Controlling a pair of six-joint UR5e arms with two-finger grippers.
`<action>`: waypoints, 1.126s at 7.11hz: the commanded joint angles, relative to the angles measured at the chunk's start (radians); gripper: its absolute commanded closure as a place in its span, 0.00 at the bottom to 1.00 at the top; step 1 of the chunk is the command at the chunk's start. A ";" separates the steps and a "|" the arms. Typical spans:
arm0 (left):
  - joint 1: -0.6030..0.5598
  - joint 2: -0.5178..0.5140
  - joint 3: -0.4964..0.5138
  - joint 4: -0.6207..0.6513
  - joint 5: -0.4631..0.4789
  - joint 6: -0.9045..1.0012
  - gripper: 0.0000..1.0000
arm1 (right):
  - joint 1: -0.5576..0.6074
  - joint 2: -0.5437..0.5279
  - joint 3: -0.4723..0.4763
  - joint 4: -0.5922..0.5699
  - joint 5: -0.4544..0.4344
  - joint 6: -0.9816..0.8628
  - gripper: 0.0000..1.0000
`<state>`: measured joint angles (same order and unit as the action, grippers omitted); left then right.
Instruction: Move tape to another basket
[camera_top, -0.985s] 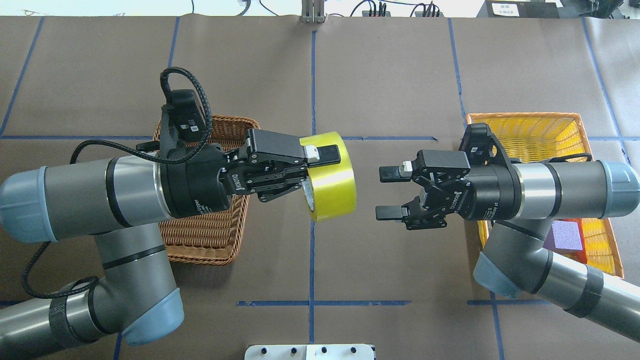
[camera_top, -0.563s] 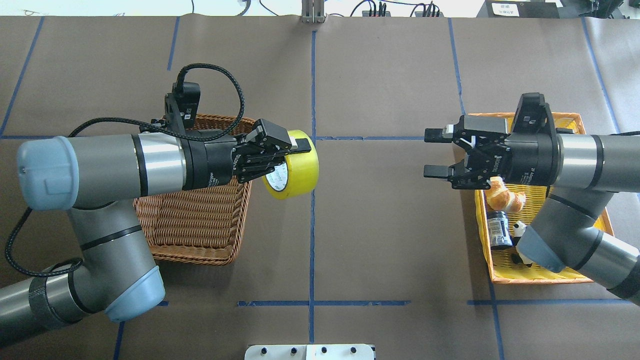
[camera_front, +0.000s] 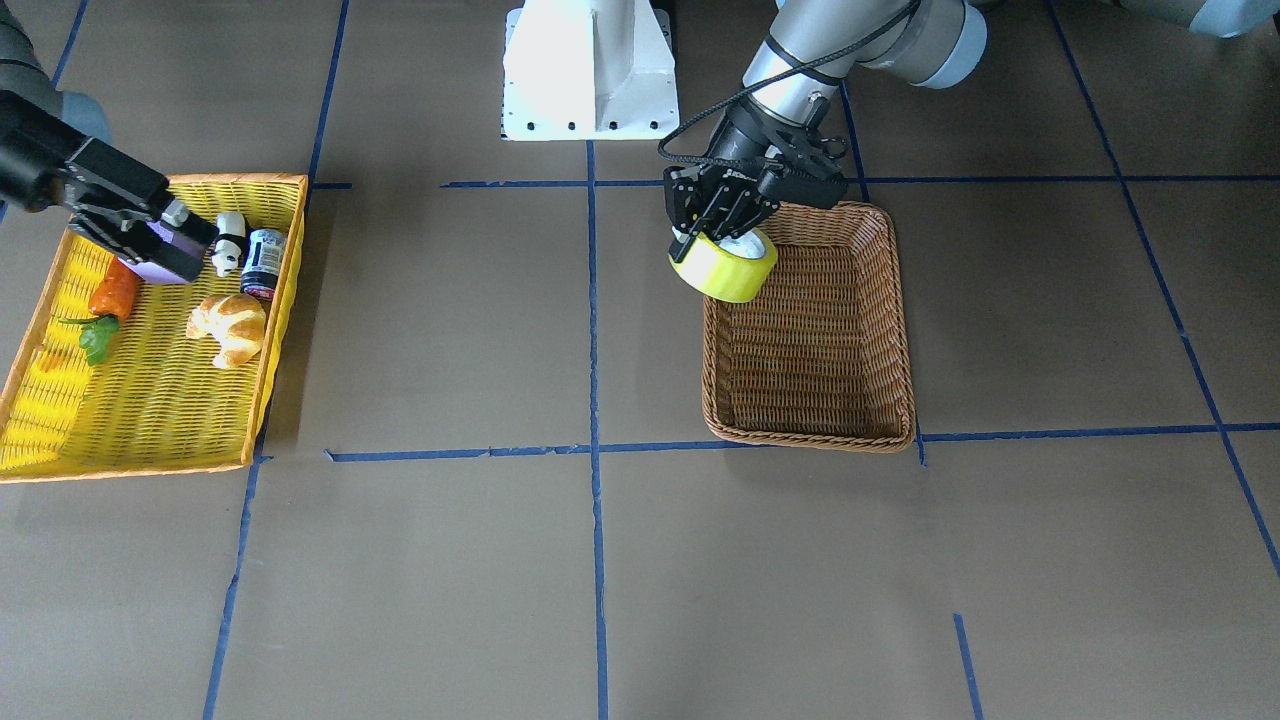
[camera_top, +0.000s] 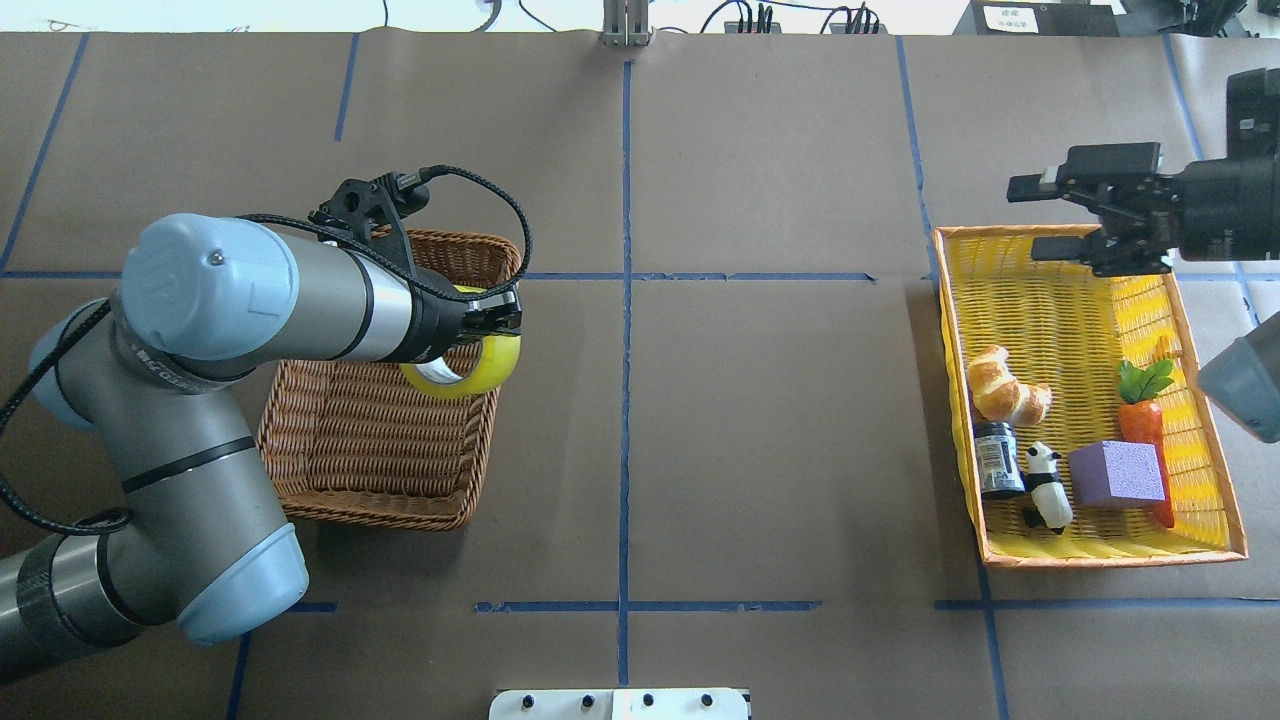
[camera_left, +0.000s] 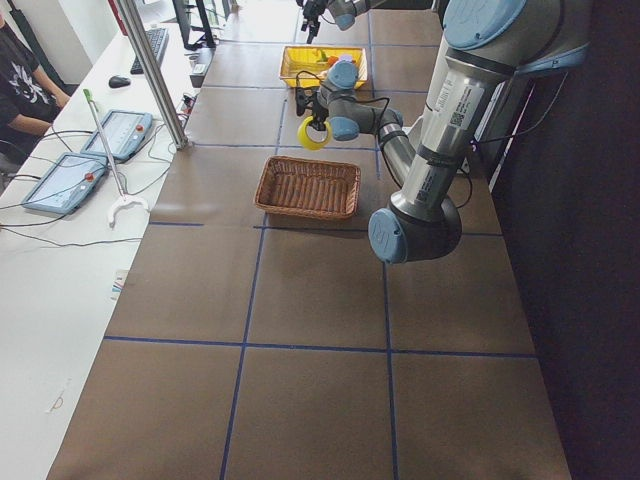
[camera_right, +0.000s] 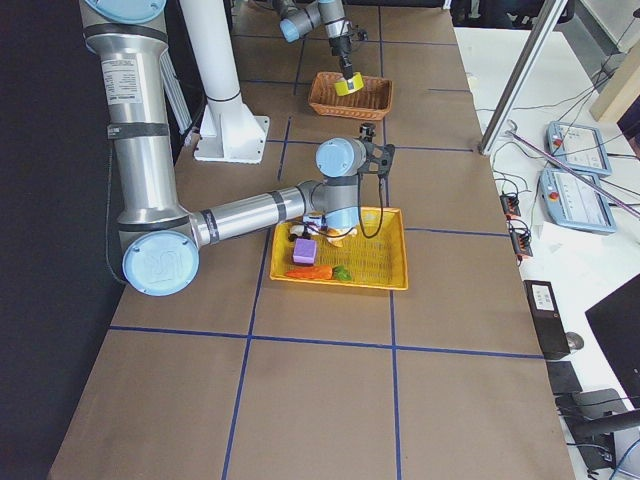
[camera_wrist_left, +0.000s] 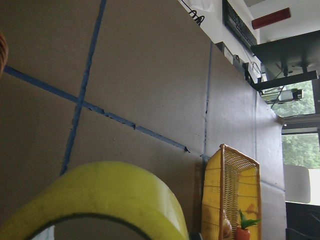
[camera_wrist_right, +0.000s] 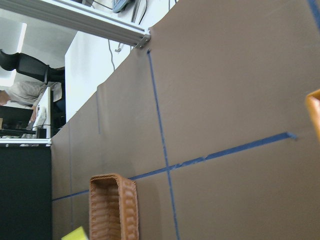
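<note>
The yellow tape (camera_top: 478, 368) with its white core is held tilted in my left gripper (camera_top: 497, 322), which is shut on it. It hangs over the wicker basket (camera_top: 380, 470) at the corner nearest the table's middle, as the front view shows for the tape (camera_front: 725, 270) and the basket (camera_front: 820, 350). The left wrist view shows the tape's rim (camera_wrist_left: 110, 200) close up. My right gripper (camera_top: 1042, 217) is open and empty above the far edge of the yellow tray (camera_top: 1060, 290).
The yellow orange-rimmed tray holds a croissant (camera_top: 1005, 388), a dark jar (camera_top: 995, 458), a panda figure (camera_top: 1045, 485), a purple block (camera_top: 1118, 473) and a carrot (camera_top: 1145, 420). Blue tape lines cross the brown table. A white base plate (camera_front: 590, 70) stands at the robot's side.
My left arm has pulled the tape back from the table's middle to over the wicker basket. My right arm has withdrawn to the far right, still open, uncovering the tray's contents.
</note>
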<state>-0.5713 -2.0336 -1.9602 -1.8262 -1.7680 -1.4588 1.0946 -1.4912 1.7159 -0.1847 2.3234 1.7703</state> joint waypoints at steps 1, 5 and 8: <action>-0.012 0.010 -0.022 0.255 -0.002 0.214 1.00 | 0.089 -0.050 0.002 -0.175 0.103 -0.241 0.00; -0.034 0.021 0.157 0.269 -0.116 0.351 1.00 | 0.122 -0.096 0.002 -0.325 0.125 -0.531 0.00; -0.045 -0.005 0.211 0.248 -0.218 0.348 1.00 | 0.110 -0.107 0.002 -0.325 0.117 -0.531 0.00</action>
<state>-0.6107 -2.0307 -1.7627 -1.5628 -1.9332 -1.1108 1.2080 -1.5948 1.7185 -0.5085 2.4437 1.2409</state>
